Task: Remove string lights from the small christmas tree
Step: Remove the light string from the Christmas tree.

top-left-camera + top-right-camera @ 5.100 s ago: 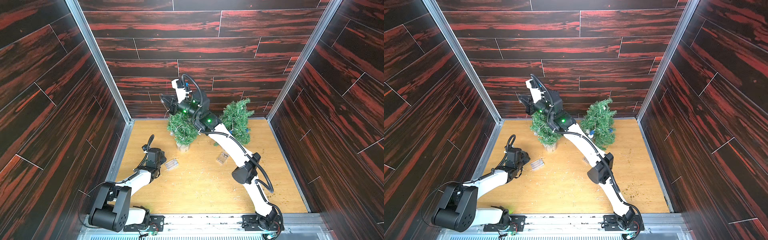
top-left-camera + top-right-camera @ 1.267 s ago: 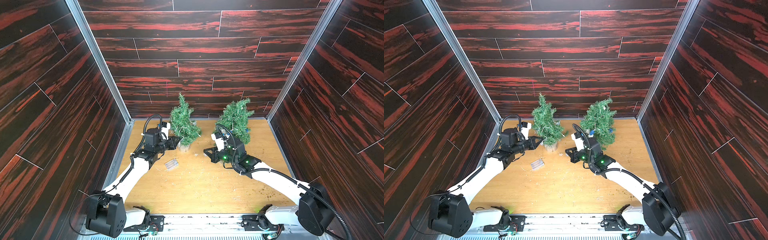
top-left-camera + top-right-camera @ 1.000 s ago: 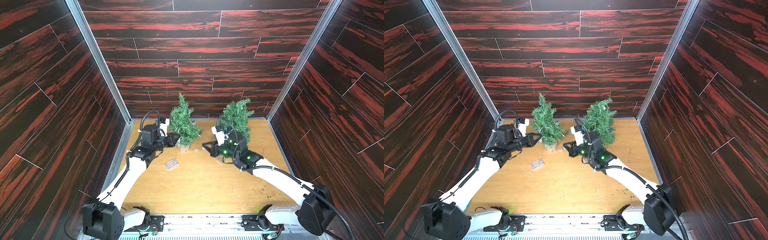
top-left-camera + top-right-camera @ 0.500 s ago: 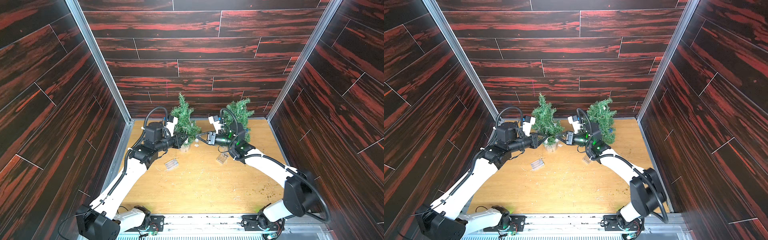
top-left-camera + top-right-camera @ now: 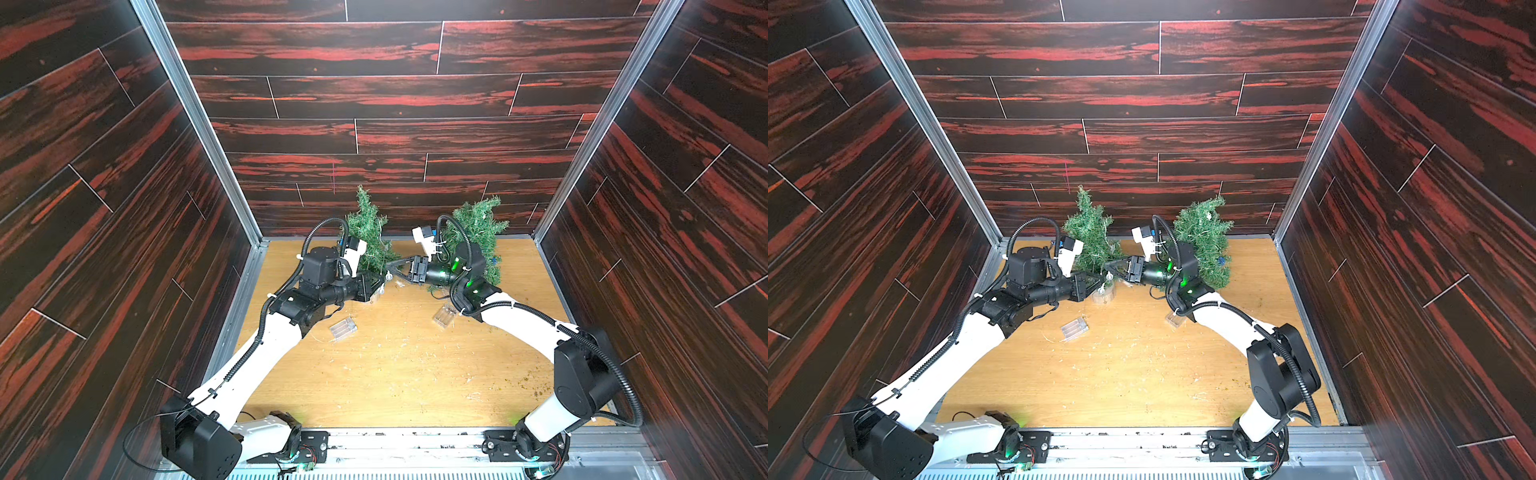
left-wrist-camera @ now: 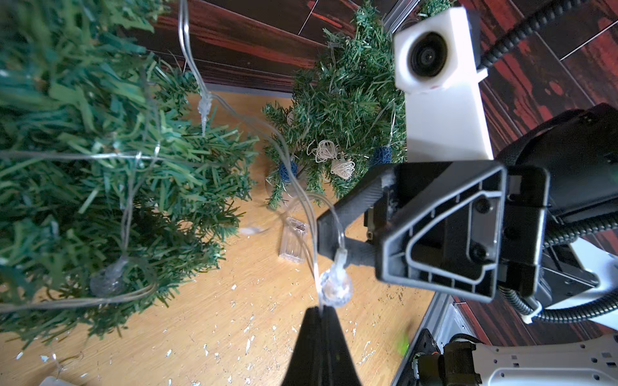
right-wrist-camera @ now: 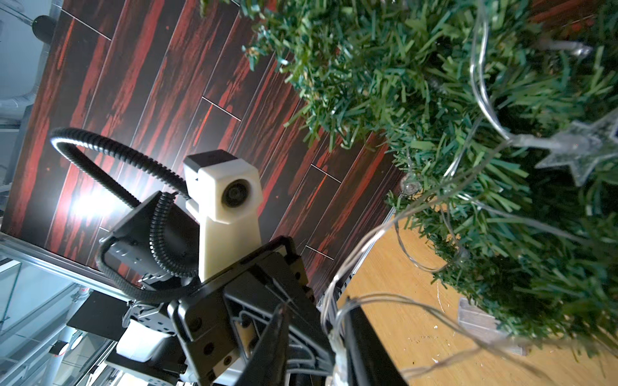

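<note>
The small christmas tree (image 5: pixel 368 235) stands at the back of the table with the string lights (image 6: pixel 200 100), a clear strand with balls and stars, looped round it. My left gripper (image 6: pixel 321 309) is shut on that strand just below a clear ball light (image 6: pixel 335 287), in front of the tree's base (image 5: pixel 1102 283). My right gripper (image 7: pixel 317 320) faces it tip to tip (image 5: pixel 391 268); its jaws stand apart with the same strand running between them. A clear star (image 7: pixel 582 147) hangs in the branches. The strand's battery box (image 5: pixel 343 329) lies on the table.
A second tree (image 5: pixel 478 237) with blue and white woven balls (image 6: pixel 334 160) stands at the back right, behind my right arm. Its battery box (image 5: pixel 444 316) lies beside that arm. Dark wood walls close in three sides; needle litter dots the wooden table (image 5: pixel 395 374).
Both arms have swung in to meet in front of the left tree's base. The right gripper has gone from shut to open. The left gripper has gone from half open to shut.
</note>
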Robot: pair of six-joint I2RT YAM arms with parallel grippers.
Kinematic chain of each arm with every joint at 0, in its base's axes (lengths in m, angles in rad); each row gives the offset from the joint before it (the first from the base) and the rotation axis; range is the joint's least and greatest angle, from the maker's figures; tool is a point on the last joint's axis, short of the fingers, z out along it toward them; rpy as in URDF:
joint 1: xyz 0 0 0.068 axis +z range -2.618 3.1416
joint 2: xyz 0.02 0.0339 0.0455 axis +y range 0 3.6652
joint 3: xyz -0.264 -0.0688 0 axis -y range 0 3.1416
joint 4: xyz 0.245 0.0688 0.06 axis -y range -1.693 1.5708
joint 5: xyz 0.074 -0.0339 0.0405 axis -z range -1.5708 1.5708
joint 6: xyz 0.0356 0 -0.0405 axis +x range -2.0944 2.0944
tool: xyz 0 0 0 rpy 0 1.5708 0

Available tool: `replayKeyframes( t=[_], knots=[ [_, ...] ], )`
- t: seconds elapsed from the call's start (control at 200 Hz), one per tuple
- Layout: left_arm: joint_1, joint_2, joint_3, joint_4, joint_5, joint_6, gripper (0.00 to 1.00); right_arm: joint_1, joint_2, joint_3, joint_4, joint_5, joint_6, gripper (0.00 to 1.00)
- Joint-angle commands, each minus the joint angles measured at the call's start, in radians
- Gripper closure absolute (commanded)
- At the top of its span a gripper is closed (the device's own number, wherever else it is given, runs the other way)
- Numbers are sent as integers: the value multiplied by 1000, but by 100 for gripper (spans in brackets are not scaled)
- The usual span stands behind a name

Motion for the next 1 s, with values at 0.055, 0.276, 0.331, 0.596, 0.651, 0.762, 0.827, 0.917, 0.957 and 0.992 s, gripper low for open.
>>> replayKeyframes(
  t=[0.055, 0.276, 0.331, 0.596, 0.651, 0.762, 0.827, 0.917, 0.957, 0.992],
  knots=[
    [-7, 2, 2, 10, -4, 15, 100, 0, 47, 43, 13, -5, 20, 64],
    [-9, 2, -2, 11, -8, 17, 100, 1, 62, 56, -2, 9, 25, 63],
    [-9, 1, -4, 10, -7, 17, 100, 1, 69, 71, -10, 9, 25, 63],
    [-14, 10, -7, 16, -7, 15, 100, 8, 98, 126, -36, 11, 27, 67],
    [-14, 11, -7, 18, -6, 14, 100, 8, 97, 125, -44, 15, 24, 69],
    [-15, 13, -9, 19, -5, 16, 100, 8, 95, 120, -47, 21, 23, 71],
    [-15, 13, -8, 18, -8, 17, 100, 7, 99, 124, -51, 22, 24, 71],
    [-15, 13, -7, 18, -8, 19, 100, 8, 112, 135, -53, 18, 32, 71],
    [-15, 12, -8, 18, -8, 18, 100, 8, 114, 140, -51, 18, 36, 71],
    [-15, 13, -9, 18, -9, 17, 100, 8, 119, 142, -51, 19, 37, 72]
  ],
)
